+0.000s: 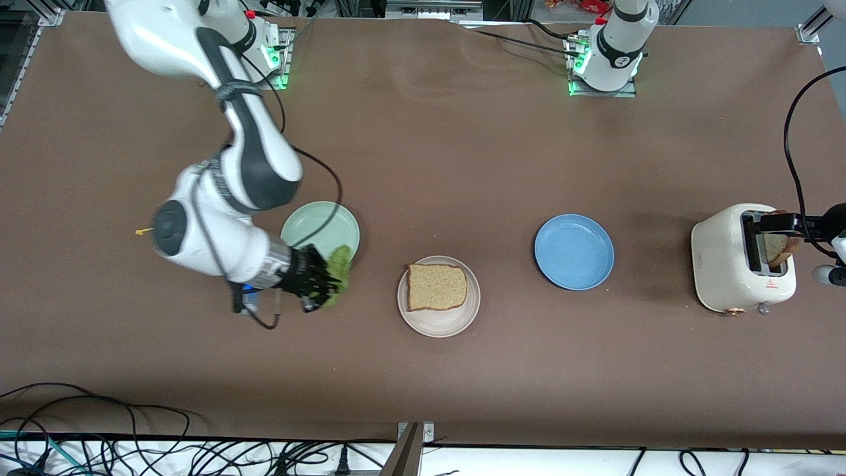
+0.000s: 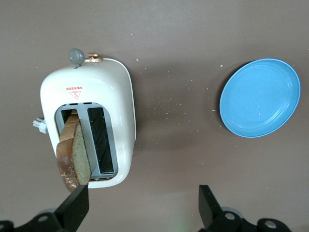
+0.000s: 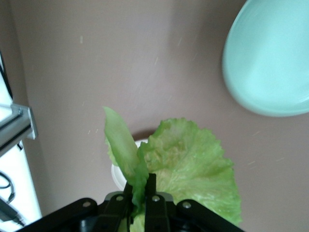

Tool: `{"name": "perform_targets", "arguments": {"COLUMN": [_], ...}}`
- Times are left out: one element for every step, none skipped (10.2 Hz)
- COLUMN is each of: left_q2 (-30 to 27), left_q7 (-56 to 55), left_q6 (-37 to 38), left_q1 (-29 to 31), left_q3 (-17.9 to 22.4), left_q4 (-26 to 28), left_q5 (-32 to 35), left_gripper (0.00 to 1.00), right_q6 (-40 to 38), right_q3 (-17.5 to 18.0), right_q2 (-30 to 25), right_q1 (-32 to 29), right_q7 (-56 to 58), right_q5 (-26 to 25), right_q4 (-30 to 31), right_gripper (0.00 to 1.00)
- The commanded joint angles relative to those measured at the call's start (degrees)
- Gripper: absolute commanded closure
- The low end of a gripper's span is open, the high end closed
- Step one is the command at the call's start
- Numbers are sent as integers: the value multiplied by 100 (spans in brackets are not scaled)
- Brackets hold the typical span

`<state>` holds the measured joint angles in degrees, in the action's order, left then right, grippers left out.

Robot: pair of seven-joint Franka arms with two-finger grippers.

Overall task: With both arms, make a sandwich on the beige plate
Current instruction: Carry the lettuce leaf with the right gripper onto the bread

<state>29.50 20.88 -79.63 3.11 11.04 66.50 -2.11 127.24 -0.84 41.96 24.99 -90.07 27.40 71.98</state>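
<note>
Jaws over brown table (image 1: 462,165)

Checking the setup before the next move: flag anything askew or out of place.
The bread slice in the toaster leans tilted out of its slot, by the open left claw. Crumbs dot the table near the blue plate. The right claw grips the lettuce leaf; nothing else stands out.
</note>
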Motion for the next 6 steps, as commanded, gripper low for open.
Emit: {"name": "perform_targets", "arguments": {"left_q2": [-138, -138, -138, -138, -138, -138], "left_q7": [153, 214, 336, 407, 416, 451], "left_q6": [35, 35, 35, 26, 17, 9], "left_q1": [5, 5, 5, 92, 198, 216], "left_q3": [-32, -32, -23, -14, -31, -23], "left_q4": [82, 82, 82, 91, 82, 91], "left_q5": [578, 650, 651, 659, 651, 659], "left_gripper": [0, 0, 0, 0, 0, 0], "right_q6": [1069, 1579, 1784, 1804, 1891, 1953], "right_q3": [345, 521, 549, 550, 558, 558], "right_q2": [557, 706, 821, 909, 1006, 1111], "right_q1": [84, 145, 181, 225, 269, 391], "right_q7": [-169, -177, -169, -142, -151, -151], "right_q5": [596, 739, 740, 731, 749, 749], "right_q4": [-334, -334, -334, -334, -334, -334], "right_gripper": [100, 100, 100, 100, 100, 100]}}
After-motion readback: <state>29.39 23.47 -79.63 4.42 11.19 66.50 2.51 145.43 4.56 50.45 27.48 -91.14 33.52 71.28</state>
